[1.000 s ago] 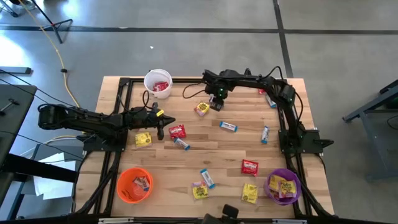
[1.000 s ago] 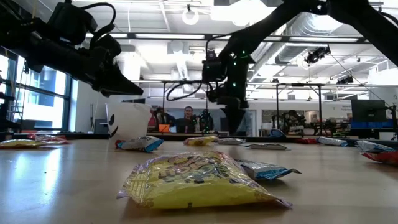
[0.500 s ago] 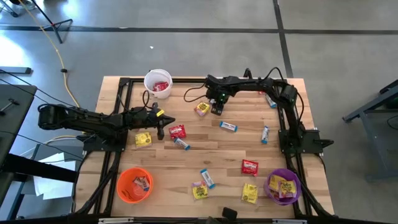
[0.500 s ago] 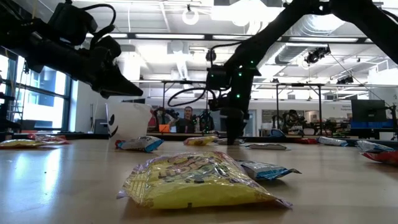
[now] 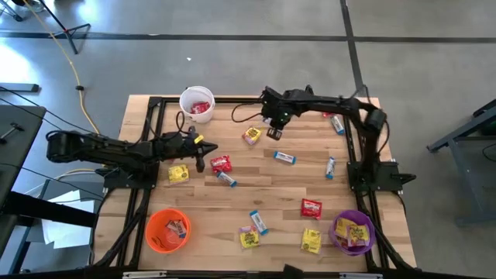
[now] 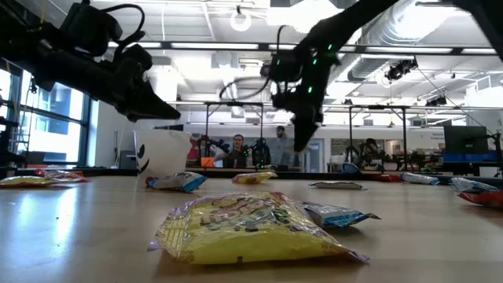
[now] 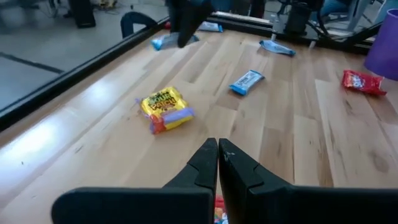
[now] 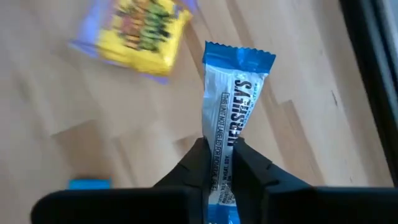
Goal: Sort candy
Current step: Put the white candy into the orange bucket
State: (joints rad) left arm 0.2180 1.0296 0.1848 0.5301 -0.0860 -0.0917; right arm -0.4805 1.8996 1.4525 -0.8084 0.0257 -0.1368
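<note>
Wrapped candies lie scattered on the wooden table [image 5: 256,194]: red packets [image 5: 221,163], yellow packets [image 5: 251,136] and slim blue-and-white bars [image 5: 284,158]. My right gripper [image 5: 273,129] hangs over the far middle of the table, pointing down, shut on one blue-and-white bar [image 8: 231,106]. In the low view it [image 6: 302,148] is well above the tabletop. My left gripper [image 5: 203,157] is shut and empty at the left, beside a red packet; its closed fingers [image 7: 217,155] point across the table. My right gripper pinches the blue-and-white bar near its middle [image 8: 219,160] between its two fingers [image 8: 245,163], coming from above and pointing steeply down. The bar lies across the fingers and sticks out on either side of them. It hangs clear of the table.
A white cup [image 5: 197,104] with red candy stands at the far left, an orange cup [image 5: 167,230] at the near left, a purple cup [image 5: 353,232] with yellow packets at the near right. A yellow packet [image 8: 140,31] lies just to the left of my right gripper. Black rails frame the table.
My right gripper went down onto the blue-and-white bar at the far middle of the table, took hold of it, and has risen again. The bar, flat on the wood before, now hangs from the fingers clear of the table.
</note>
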